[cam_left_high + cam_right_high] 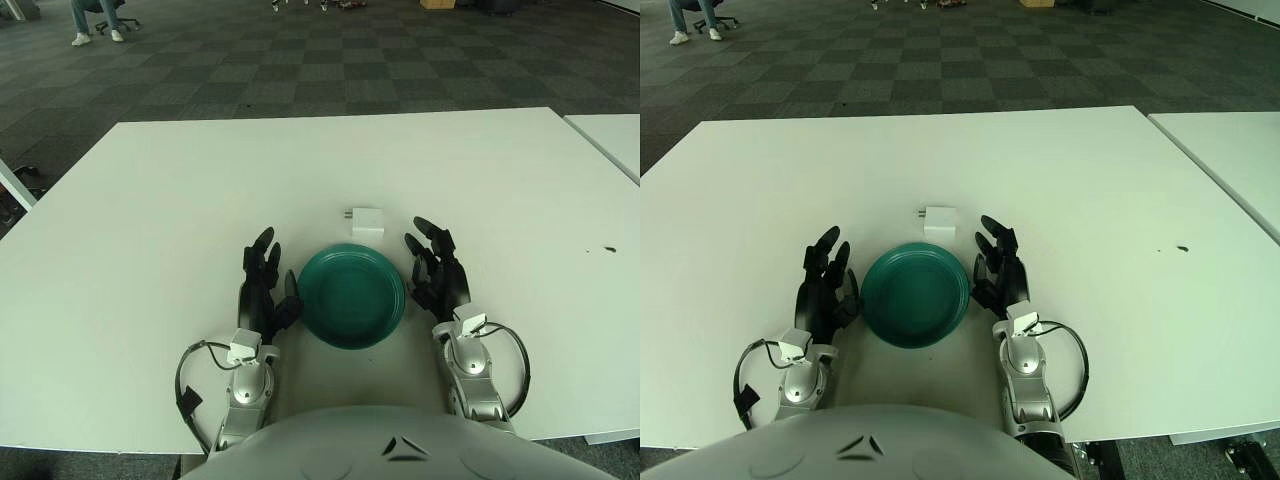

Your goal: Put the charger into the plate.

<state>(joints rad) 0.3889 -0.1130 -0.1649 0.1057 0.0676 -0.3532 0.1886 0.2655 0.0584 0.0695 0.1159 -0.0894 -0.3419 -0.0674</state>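
A small white charger (367, 222) lies on the white table (180, 190), just beyond the far rim of a round green plate (352, 296). The plate holds nothing. My left hand (266, 283) shows beside the plate's left edge, black fingers spread and holding nothing. On the other side of the plate, my right hand (434, 265) is also open, its fingertips a short way right of the charger and not touching it.
A second white table (610, 135) stands at the right, with a gap between. A small dark speck (609, 249) marks the table top at the far right. Dark carpet floor lies beyond, with a seated person's legs (95, 22) far back left.
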